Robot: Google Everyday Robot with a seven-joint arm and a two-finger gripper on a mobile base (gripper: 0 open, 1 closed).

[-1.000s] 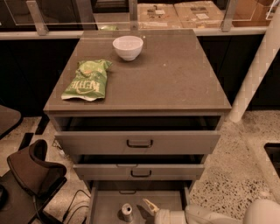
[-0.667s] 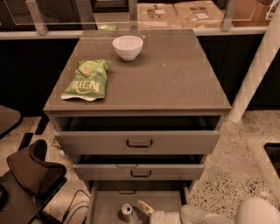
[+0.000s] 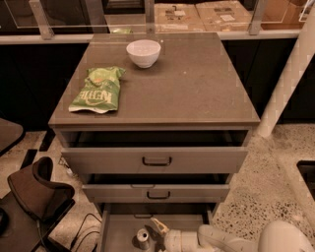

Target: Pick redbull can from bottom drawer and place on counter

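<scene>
**Grey can [image 3: 142, 238] upright in the bottom drawer [image 3: 118, 231]**

The grey-brown bench [image 3: 197, 93] carries a green bag [image 3: 96, 91] on its left and a white bowl [image 3: 143, 52] near the far edge. The bottom drawer is pulled open below. The pincer [image 3: 153, 232] reaches in from the right, spread, just beside the can.

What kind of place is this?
Likely an office break area or test kitchen: a drawer cabinet whose counter holds a bowl and chip bag, a speckled floor, and boxes behind. The tool is in the bottom drawer beside the can.
</scene>
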